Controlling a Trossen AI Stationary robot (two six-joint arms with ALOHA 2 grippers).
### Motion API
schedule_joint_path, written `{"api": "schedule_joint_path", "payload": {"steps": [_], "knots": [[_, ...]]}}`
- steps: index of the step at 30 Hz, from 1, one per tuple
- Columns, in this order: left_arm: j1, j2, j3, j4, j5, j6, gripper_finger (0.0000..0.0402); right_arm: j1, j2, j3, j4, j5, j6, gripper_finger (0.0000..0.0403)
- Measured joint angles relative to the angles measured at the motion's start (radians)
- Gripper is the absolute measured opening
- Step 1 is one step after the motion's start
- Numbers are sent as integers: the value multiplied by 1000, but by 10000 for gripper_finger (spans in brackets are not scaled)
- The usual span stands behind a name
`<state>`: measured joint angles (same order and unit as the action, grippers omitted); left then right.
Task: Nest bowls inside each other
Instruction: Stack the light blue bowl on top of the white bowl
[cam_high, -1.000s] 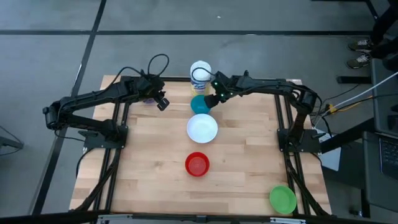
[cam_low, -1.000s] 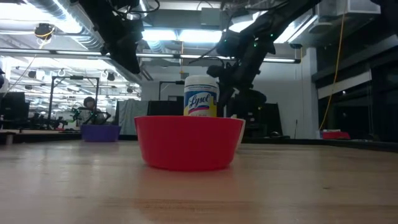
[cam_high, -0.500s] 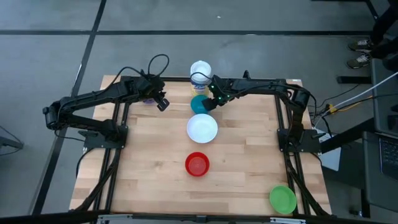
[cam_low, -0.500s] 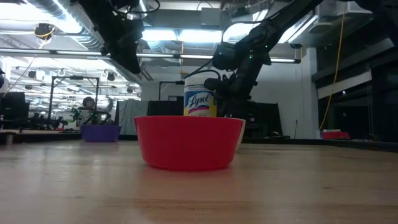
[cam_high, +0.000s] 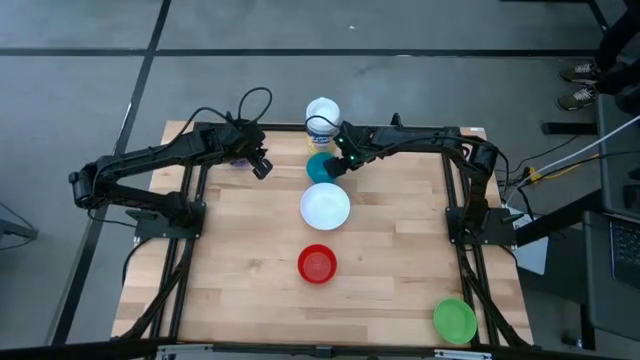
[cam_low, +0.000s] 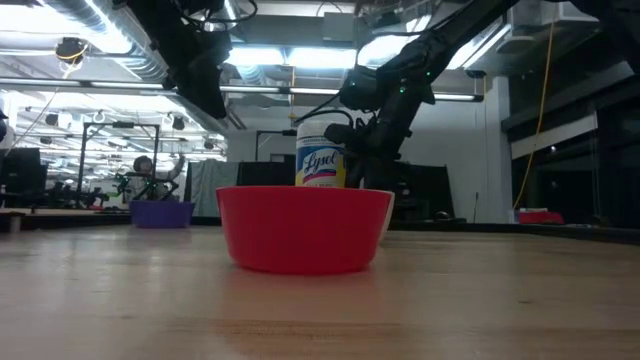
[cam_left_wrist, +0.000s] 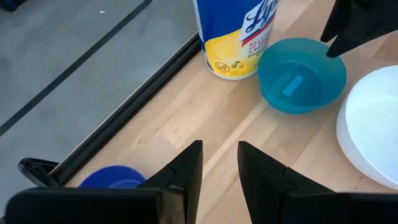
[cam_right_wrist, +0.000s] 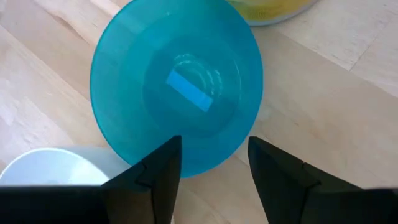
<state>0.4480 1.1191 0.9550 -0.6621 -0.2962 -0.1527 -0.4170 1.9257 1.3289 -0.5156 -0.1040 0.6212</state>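
Note:
The teal-blue bowl stands upright on the table, just in front of the canister and touching the white bowl. My right gripper hangs open over its rim, pointing steeply down. One finger stands on each side of the rim's right-hand part, and I see no touch. The red bowl sits mid-table and the green bowl at the near right corner. My left gripper hovers open and empty at the far left, above the dark blue bowl.
A tall white-lidded, yellow-labelled canister stands at the table's far edge, close behind the teal-blue bowl. Bare wood lies at the near left and between the red and green bowls. The arms' black frames run along both sides.
My right gripper has sunk toward the teal-blue bowl and shifted slightly toward the table's left, staying open. The bowls and my left arm have kept still.

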Motion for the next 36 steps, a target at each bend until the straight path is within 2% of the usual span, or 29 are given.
{"api": "schedule_joint_path", "payload": {"steps": [6, 13, 16, 19, 20, 29, 36], "knots": [[0, 0, 0, 0, 0, 7, 98, 2, 11, -39, 18, 10, 31, 187], [0, 0, 0, -1, 0, 17, 98, 2, 11, -91, 55, 10, 75, 140], [0, 0, 0, 0, 1, 17, 98, 2, 12, -93, 70, -11, 80, 100], [0, 0, 0, -1, 2, 17, 98, 2, 12, -93, 88, -40, 59, 25], [0, 0, 0, -1, 2, 17, 98, 2, 12, -93, 97, -46, 51, 14], [0, 0, 0, -1, 3, 11, 98, 4, 8, -84, 142, -35, 60, 4], [0, 0, 0, -2, 3, 10, 98, -7, 7, 20, 140, -62, 34, 2]]}}
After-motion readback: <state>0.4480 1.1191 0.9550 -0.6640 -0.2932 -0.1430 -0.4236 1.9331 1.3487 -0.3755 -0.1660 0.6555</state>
